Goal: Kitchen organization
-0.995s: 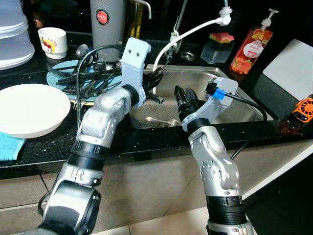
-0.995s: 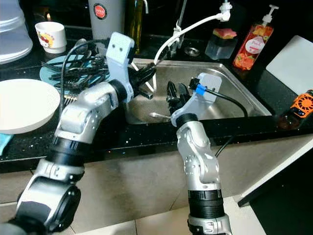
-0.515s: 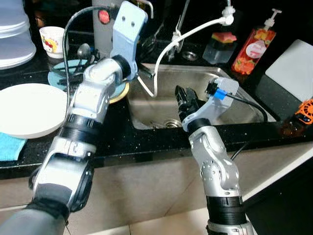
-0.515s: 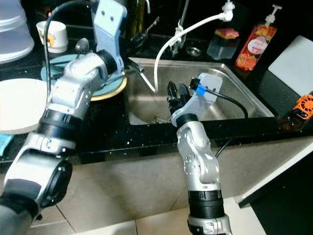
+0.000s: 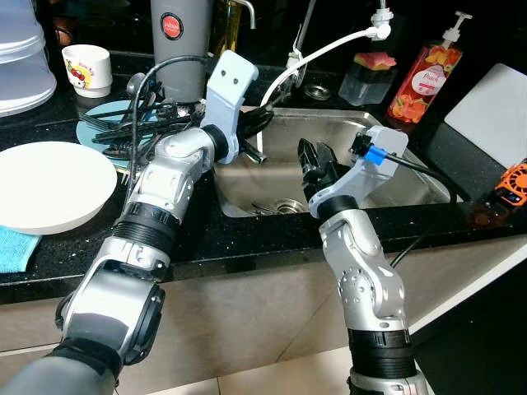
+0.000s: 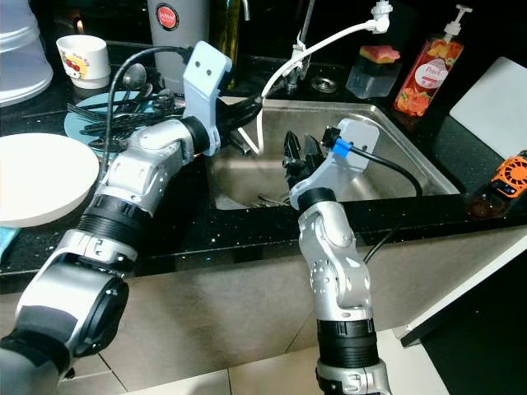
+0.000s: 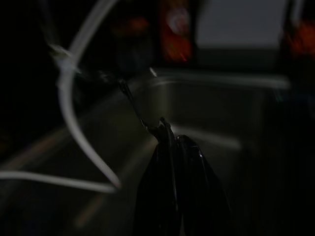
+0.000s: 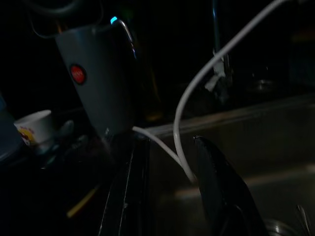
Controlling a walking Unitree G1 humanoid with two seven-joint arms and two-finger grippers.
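My left gripper hovers at the left rim of the steel sink. In the left wrist view its fingers are pressed together on a thin metal utensil that sticks out past the tips. A pile of dark cutlery lies on a blue plate on the counter to its left. My right gripper is above the sink's front edge, open, with nothing between its fingers. Some loose cutlery lies by the drain.
A white plate and a blue cloth are at the left. A cup, a grey canister, a white hose, a sponge box and a soap bottle line the back. A white board lies right.
My left arm swung up toward the back of the counter half a second ago and has come back down to the sink's left rim. The right arm has barely moved.
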